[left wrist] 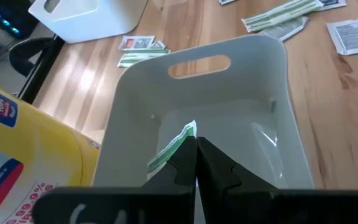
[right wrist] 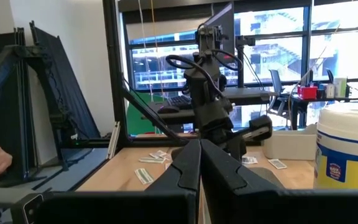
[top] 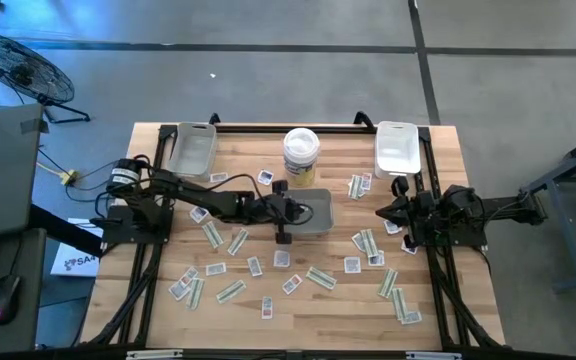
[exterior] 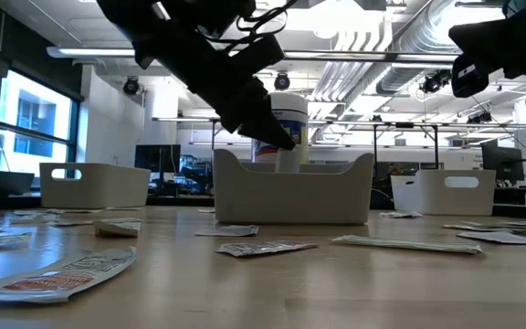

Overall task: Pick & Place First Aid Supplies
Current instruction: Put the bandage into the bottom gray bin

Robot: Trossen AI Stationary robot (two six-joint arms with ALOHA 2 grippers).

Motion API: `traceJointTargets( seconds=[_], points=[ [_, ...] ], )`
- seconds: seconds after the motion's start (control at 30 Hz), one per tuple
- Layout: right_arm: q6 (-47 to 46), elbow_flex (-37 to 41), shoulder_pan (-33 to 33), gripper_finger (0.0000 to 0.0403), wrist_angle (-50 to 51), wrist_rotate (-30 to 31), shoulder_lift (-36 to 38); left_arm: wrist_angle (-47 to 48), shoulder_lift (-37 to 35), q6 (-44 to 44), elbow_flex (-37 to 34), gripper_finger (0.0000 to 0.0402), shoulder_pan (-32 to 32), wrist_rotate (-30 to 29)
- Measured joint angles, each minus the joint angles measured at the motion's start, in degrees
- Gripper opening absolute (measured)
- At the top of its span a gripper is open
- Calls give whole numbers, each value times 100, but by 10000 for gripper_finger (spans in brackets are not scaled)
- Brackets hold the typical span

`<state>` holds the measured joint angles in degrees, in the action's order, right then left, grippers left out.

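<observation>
We see the left gripper (left wrist: 196,163) reaching over the middle of the desk (top: 318,310) into the grey tray (left wrist: 272,81), its fingers pinched together on one long green-and-white packet (left wrist: 174,144) that hangs just above the tray's floor. The right gripper (right wrist: 200,163) waits at the desk's right side, closed with nothing in it, raised and facing across toward the left arm.

We count three trays: the grey one in the centre, a tray at the far left corner (top: 190,148) and a white tray at the far right corner (top: 396,146). One white tub with a yellow label (top: 301,155) stands just behind the grey tray.

The other first aid packets (top: 320,278) lie loose on the desk, roughly thirty of them; we cannot fix the exact number. Most are scattered across the near half, long pale strips mixed with small white squares, with a cluster near the right gripper and a few near the tub.
</observation>
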<state>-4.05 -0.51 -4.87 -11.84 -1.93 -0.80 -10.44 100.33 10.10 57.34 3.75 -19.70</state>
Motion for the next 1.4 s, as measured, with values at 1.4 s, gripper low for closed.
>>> traceJointTargets(
  seconds=[1.4],
  points=[
    [-1,0,-1,5,44,-1,-6,3729,-1285,-3009,162,73,2278,-426]
  ],
)
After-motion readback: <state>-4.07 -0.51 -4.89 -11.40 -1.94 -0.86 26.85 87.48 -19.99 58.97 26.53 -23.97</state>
